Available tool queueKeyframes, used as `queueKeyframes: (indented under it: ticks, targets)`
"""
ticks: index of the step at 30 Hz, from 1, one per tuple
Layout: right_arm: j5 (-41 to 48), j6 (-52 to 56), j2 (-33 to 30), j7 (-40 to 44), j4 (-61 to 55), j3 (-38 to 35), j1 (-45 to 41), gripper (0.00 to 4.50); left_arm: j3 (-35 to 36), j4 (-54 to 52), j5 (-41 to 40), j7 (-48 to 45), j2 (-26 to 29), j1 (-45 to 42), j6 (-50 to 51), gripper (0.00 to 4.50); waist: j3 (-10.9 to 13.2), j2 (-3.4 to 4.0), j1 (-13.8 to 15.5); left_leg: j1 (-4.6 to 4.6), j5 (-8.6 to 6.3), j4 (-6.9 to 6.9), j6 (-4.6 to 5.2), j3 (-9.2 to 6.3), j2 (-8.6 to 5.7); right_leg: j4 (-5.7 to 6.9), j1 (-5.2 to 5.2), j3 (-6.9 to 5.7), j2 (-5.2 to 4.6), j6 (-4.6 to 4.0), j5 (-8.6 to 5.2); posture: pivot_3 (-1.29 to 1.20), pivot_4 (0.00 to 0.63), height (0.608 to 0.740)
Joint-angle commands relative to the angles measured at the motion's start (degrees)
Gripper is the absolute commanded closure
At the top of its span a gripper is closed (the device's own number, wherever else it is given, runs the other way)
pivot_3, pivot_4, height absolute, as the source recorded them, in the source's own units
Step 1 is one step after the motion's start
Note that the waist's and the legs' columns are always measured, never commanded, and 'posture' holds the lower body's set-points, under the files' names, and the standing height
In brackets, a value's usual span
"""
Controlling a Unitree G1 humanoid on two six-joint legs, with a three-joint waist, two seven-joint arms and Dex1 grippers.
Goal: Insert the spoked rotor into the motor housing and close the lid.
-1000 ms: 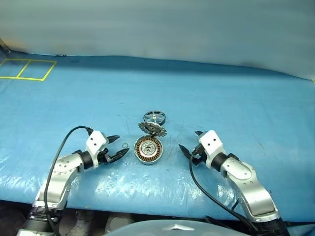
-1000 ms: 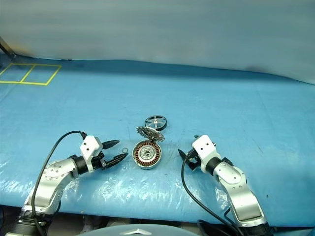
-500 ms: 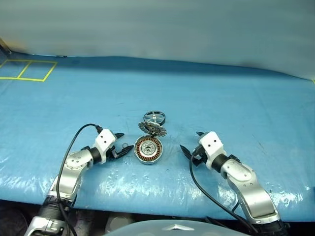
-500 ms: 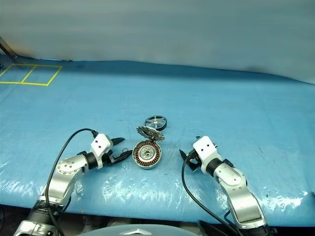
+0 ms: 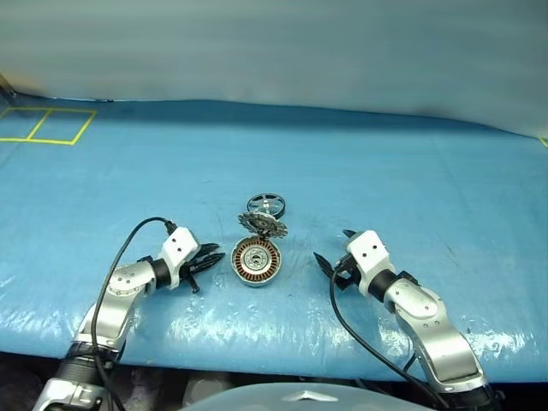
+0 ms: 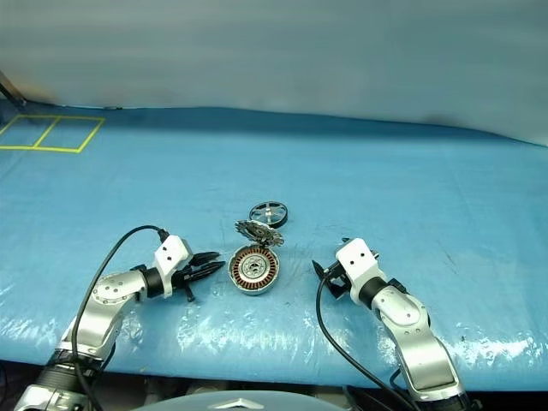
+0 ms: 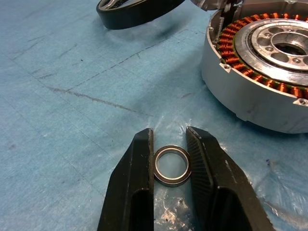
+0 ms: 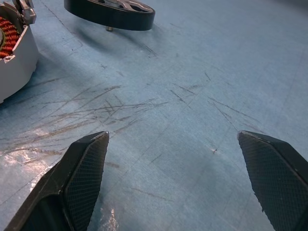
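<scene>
Left gripper (image 7: 169, 144) pinches a small ring (image 7: 172, 165) beside the housing (image 7: 262, 84); grip squarely, lift straight, avoid windings. Right gripper (image 8: 173, 159) gapes wide

1. From my left wrist camera, the motor housing (image 7: 269, 72) runs off the frame edge, so I see only part of its copper windings and silver centre.
2. The spoked rotor (image 7: 137, 9) is cut by the frame edge there too; I get a strip of black rim and little else.
3. The lid (image 7: 211, 4) shows just a sliver at the edge; I cannot read its teeth from it.
4. In the head views the small ring (image 7: 172, 165) between the left hand (image 7: 169, 144) fingers is too small for me to make out.
5. My right wrist camera clips the housing to a corner of wall and cuts off part of the rotor.
</scene>
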Motion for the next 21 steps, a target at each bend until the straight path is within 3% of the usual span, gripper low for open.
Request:
queueKeyframes:
  ticks: [1, 8, 16, 21]
  targets:
    - [-0.24, -0.98, -0.17, 0.09, -1.26, -0.37, -0.29, 0.00, -0.71, 2.46, 1.80, 0.47, 1.22, 2.88, 1.84, 3.83, -0.01, 0.00, 0.00, 0.01, 0.00, -0.02, 0.00, 0.00, 0.00, 0.00, 0.00, 0.00, 0.00, 0.00, 0.00, 0.00, 0.150, 0.740]
    - [-0.21, -0.95, 0.09, 0.60, -0.59, 0.23, -1.69, 0.00, 1.87, 2.98, 0.64, 2.92, 0.01, 2.39, -3.06, 3.83, -0.01, -0.01, -0.10, 0.20, 0.00, -0.13, 0.00, 0.01, 0.05, 0.03, 0.10, 0.00, 0.04, -0.08, -0.05, 0.00, 0.150, 0.740]
    - [0.29, -0.61, -0.54, 1.43, -0.88, -0.36, -2.23, 0.00, 2.95, -15.93, -9.05, -4.19, 3.63, 1.60, 4.18, 3.83, 0.14, -0.22, 0.18, -0.27, 0.01, -0.12, -0.03, -0.06, 0.03, -0.01, -0.25, -0.03, 0.03, 0.26, 0.18, 0.00, 0.150, 0.740]
    - [1.05, 0.01, -0.51, 2.19, -1.59, -0.33, -1.97, 0.00, 0.27, -18.98, -9.14, -5.92, 4.02, -0.61, 4.72, 3.83, 0.15, -0.21, 0.36, -0.28, 0.00, -0.14, -0.04, -0.04, -0.03, -0.09, -0.25, -0.02, -0.04, 0.26, 0.17, 0.00, 0.150, 0.740]
